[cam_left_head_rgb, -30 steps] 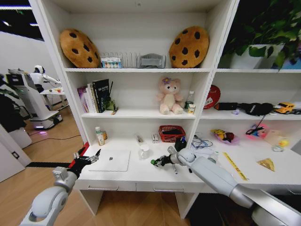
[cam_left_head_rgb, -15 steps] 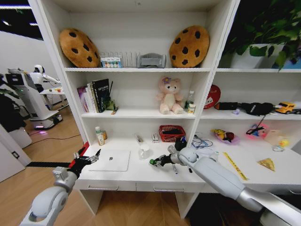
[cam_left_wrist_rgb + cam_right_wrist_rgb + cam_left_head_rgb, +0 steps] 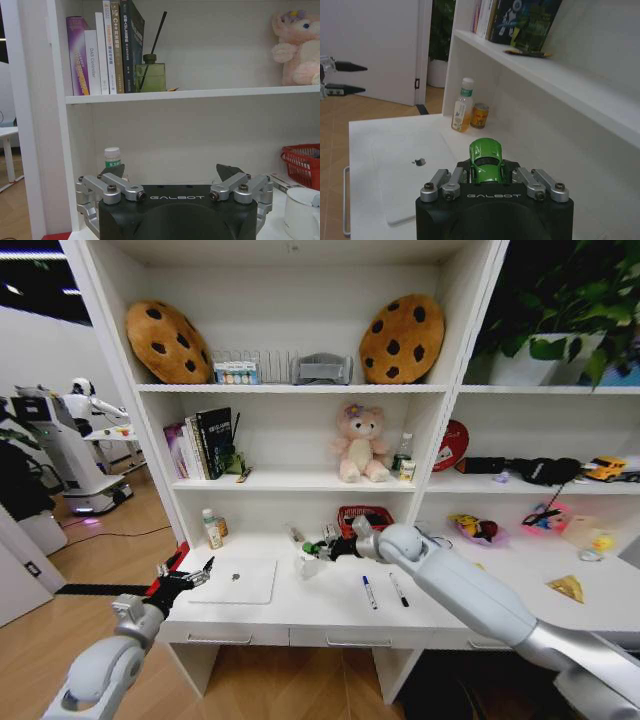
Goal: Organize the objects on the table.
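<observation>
One item is in play: right hand (image 3: 322, 549) is pinching the green toy car (image 3: 487, 160), fingers pressed on its sides, carried above the table (image 3: 300, 615) w/ the white mug (image 3: 306, 562) just beside/below it. Ahead of that hand in the wrist view lie the laptop (image 3: 405, 170) and, further on, two small bottles (image 3: 461, 112) by the back wall. Left hand (image 3: 185, 578) hangs at the table's left edge, fingers spread, holding nothing, just short of the laptop.

Progress, as a judgement: early. Car is lifted but not placed anywhere. Still loose on the table: two pens (image 3: 368, 592) just behind the right hand on the robot's side, yellow ruler (image 3: 499, 592) and yellow wedge (image 3: 567, 587) well off past the right arm, mug, bottles, laptop, plus a red basket (image 3: 364, 521) beyond the hand. Most of the sorting looks left.

Surface: long white table w/ silver-handled drawers, built into tall white shelves holding books (image 3: 203, 442), a pink plush bear (image 3: 361, 444) and cookie cushions (image 3: 402, 338). Room: wood floor, another robot (image 3: 62, 435) off beyond the left hand, a plant (image 3: 560, 300) high on the right.
</observation>
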{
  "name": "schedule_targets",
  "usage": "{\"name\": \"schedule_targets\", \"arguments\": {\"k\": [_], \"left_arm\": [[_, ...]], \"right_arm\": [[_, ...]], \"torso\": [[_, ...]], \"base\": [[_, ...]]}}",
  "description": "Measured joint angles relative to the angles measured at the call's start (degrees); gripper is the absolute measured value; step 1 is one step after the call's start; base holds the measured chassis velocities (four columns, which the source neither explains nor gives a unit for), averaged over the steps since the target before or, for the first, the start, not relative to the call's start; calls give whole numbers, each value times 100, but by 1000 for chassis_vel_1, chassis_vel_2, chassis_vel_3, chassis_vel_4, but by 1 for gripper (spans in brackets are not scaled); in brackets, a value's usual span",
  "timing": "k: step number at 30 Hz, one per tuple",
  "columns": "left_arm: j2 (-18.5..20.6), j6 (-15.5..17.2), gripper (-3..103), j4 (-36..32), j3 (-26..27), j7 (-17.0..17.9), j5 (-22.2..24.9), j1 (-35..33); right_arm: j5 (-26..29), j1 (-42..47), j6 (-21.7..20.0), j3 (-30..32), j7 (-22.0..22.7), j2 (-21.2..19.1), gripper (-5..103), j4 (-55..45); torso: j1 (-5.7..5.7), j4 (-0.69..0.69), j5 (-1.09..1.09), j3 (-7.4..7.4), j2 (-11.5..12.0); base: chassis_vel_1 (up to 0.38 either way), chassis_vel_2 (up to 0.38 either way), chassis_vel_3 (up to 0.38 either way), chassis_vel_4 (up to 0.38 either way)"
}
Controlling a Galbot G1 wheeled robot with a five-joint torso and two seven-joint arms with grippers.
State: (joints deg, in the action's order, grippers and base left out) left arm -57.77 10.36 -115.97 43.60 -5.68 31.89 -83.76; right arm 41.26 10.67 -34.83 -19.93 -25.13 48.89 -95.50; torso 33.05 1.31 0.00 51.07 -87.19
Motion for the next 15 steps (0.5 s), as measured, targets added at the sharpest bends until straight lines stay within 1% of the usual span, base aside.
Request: {"name": "schedule_targets", "arguments": {"k": [2, 3, 4, 5, 8, 9, 11, 12, 14, 15], "left_arm": [[0, 0, 100, 0, 0, 0, 0, 0], [0, 0, 100, 0, 0, 0, 0, 0], [0, 0, 100, 0, 0, 2, 0, 0], [0, 0, 100, 0, 0, 2, 0, 0], [0, 0, 100, 0, 0, 0, 0, 0], [0, 0, 100, 0, 0, 0, 0, 0], [0, 0, 100, 0, 0, 1, 0, 0], [0, 0, 100, 0, 0, 1, 0, 0], [0, 0, 100, -1, -1, -6, 0, 0], [0, 0, 100, -1, -1, -6, 0, 0]], "right_arm": [[125, -331, 25, 0, 87, 73, 33, 158], [125, -331, 25, 0, 87, 73, 33, 158], [180, -590, 55, -8, 135, 160, 33, 388], [180, -590, 55, -8, 135, 160, 33, 388], [173, -1243, 161, -94, 132, 466, 33, 1224], [173, -1243, 161, -94, 132, 466, 33, 1224], [144, -1732, 192, -275, 101, 696, 33, 1822], [144, -1732, 192, -275, 101, 696, 33, 1822], [78, -2042, 255, -405, 75, 929, 33, 2366], [78, -2042, 255, -405, 75, 929, 33, 2366]], "torso": [[0, 0, 0, 0, 0], [0, 0, 0, 0, 0], [0, 1, -1, 0, 0], [0, 1, -1, 0, 0], [0, 1, 0, 0, 0], [0, 1, 0, 0, 0], [1, 0, 0, 0, 0], [1, 0, 0, 0, 0], [0, 1, -1, 0, 0], [0, 1, -1, 0, 0]], "base": [[0, 0, 0, 0], [0, 0, 0, 0], [0, 0, 0, 0], [0, 0, 0, 0], [0, 0, 0, 0], [0, 0, 0, 0], [0, 0, 0, 0], [0, 0, 0, 0], [0, 0, 0, 0], [0, 0, 0, 0]]}}
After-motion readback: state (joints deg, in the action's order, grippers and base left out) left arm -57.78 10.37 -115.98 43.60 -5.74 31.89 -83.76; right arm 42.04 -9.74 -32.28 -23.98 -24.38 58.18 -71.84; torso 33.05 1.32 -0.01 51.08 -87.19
